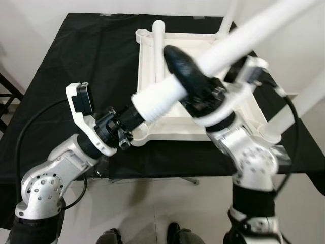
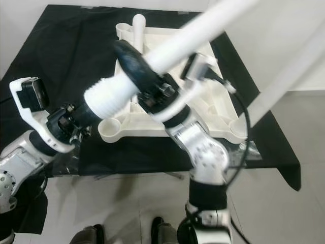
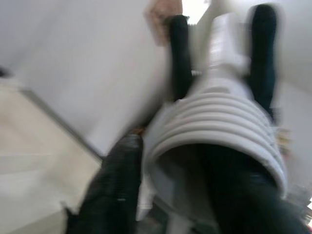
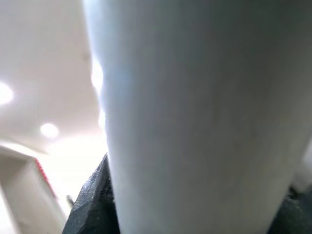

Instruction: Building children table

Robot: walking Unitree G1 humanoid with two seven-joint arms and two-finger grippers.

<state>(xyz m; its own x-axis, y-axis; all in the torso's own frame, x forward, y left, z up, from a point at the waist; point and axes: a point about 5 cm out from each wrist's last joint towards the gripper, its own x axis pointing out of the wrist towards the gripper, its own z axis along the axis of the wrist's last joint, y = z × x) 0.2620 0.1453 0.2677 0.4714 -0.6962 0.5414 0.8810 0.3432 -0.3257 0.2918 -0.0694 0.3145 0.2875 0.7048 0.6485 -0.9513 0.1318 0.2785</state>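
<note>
White leg [image 1: 238, 40] with ribbed threaded end [image 1: 155, 101] is held up in the air, tilted, ribbed end low toward the robot's left, plain shaft rising up and right out of the head views. It hangs over the near edge of the upside-down white tabletop [image 1: 152, 61], which lies on the black table [image 1: 91, 61].

Right claw [image 1: 185, 68] is clamped around the leg just above the ribbed end; one black finger [image 1: 177, 61] lies over the top of the shaft. Right arm comes up from below, elbow bent, wrist angled up toward the leg. In the right wrist view the shaft [image 4: 195, 117] is very close, black finger edges at the bottom corners.

Left claw [image 1: 127, 122] is at the ribbed end's mouth; forearm reaches in from lower left, wrist raised. Left wrist view is blurred; I cannot tell if the left fingers are apart or together.

Another leg [image 1: 158, 48] lies in the tabletop. Two legs [image 1: 304, 101] already stand in sockets on the right side.
</note>
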